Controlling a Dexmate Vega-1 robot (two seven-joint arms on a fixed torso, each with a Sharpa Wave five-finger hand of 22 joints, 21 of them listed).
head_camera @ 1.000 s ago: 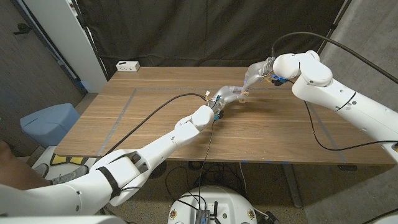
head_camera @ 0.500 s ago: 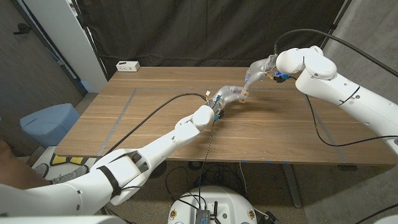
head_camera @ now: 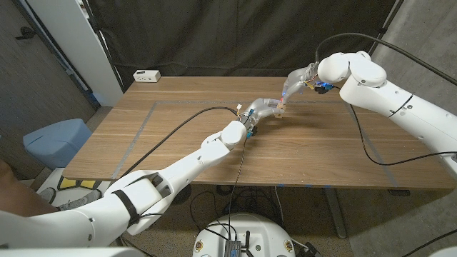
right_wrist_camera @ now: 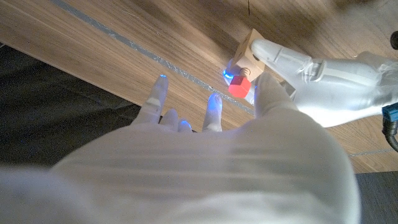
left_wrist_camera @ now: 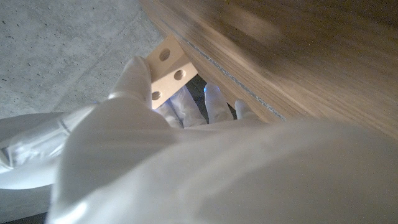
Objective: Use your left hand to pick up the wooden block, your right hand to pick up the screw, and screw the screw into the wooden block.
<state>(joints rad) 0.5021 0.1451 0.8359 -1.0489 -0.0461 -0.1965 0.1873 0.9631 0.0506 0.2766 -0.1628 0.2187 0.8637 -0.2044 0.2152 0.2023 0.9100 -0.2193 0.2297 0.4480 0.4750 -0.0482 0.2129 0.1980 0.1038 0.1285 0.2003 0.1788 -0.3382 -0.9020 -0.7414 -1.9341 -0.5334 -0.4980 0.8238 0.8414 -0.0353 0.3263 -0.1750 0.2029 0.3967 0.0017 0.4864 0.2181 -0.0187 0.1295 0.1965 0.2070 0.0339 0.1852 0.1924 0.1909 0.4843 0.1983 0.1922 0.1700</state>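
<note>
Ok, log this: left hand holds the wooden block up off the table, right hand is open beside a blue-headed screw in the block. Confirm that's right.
One detail is wrong: the screw's head is red, not blue, as the right wrist view shows. The blue there is only small lights on the fingertips. The rest stands: the left hand holds the wooden block up off the table, and the right hand is open beside the screw in the block.

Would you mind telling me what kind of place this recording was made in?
Probably a robotics lab or test bay: a wooden table marked with tape lines, a black curtain hung behind it, and a white power strip at the table's far corner.
</note>
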